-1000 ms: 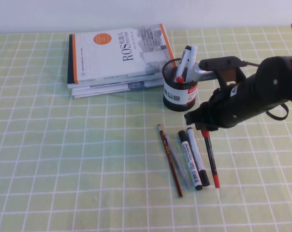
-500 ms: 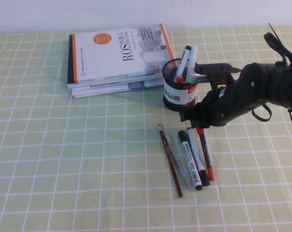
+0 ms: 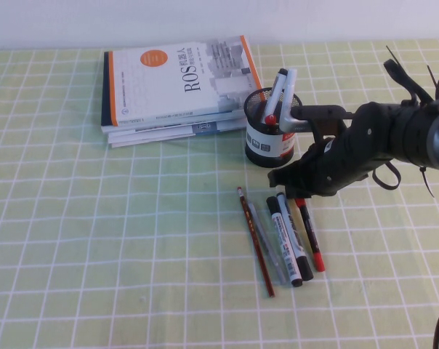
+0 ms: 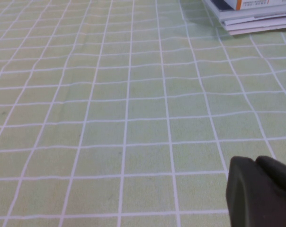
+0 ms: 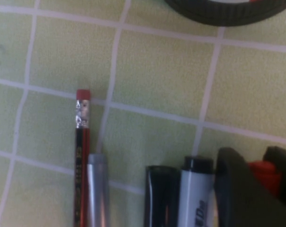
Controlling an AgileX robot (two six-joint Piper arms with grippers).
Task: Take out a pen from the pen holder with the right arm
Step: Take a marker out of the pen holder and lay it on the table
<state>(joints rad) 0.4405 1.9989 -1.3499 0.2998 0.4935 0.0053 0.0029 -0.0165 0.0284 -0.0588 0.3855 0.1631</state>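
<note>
The right tool [image 3: 298,195] is held low over the table [image 3: 96,254], just in front of the pen holder [image 3: 269,142], and is clenched on the upper end of a red pen [image 3: 310,236], which slants down to the cloth beside the markers [image 3: 286,243], a grey pen [image 3: 267,243] and a pencil [image 3: 256,243]. A red-capped marker [image 3: 280,91] is seen leaning in the holder, with the books [image 3: 176,83] stacked behind it. The left tool [image 4: 261,194] is glimpsed only as a dark shape over bare cloth, and whether it is clenched or released cannot be told.
</note>
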